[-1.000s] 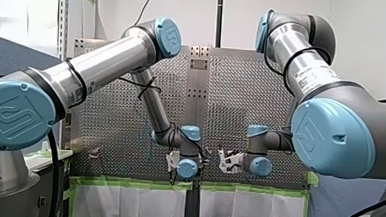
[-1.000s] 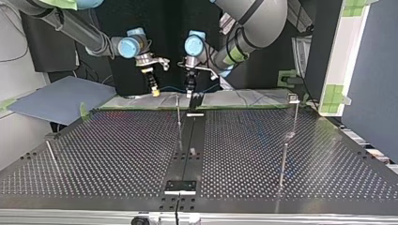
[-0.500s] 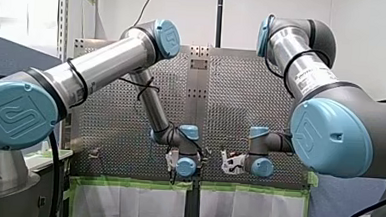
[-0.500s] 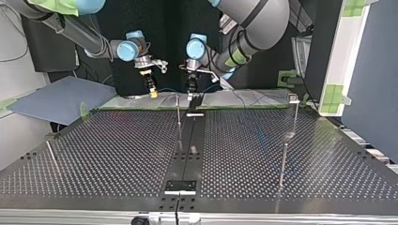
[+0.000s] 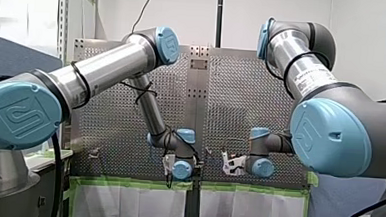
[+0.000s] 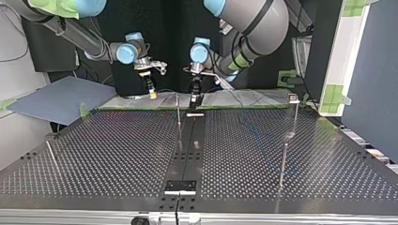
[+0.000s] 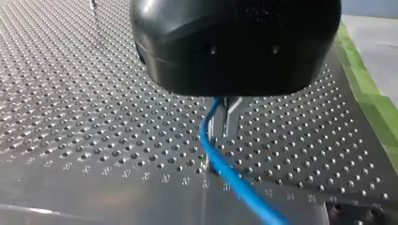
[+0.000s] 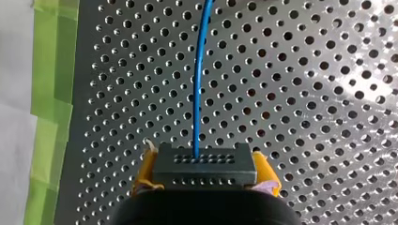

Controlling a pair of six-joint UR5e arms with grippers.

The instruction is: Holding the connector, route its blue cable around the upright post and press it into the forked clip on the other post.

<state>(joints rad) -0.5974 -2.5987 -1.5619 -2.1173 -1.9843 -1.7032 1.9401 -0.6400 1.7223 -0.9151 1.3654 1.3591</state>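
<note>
Connector [image 8: 205, 169] pinched between yellow pads [image 8: 146, 165] of R gripper [image 8: 205, 161] – cable [image 8: 199, 70] runs ahead over table [image 8: 305, 93]. L gripper [image 7: 224, 133] low over table w/ cable alongside – can't tell if it's gripping. Top view: post [image 6: 179, 112] near L gripper.

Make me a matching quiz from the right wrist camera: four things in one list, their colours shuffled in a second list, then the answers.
Things:
1. connector
2. cable
3. tape
4. pads of my right gripper

Colours:
A. yellow
B. green
C. black
D. blue

Pairs: 1-C, 2-D, 3-B, 4-A
</note>
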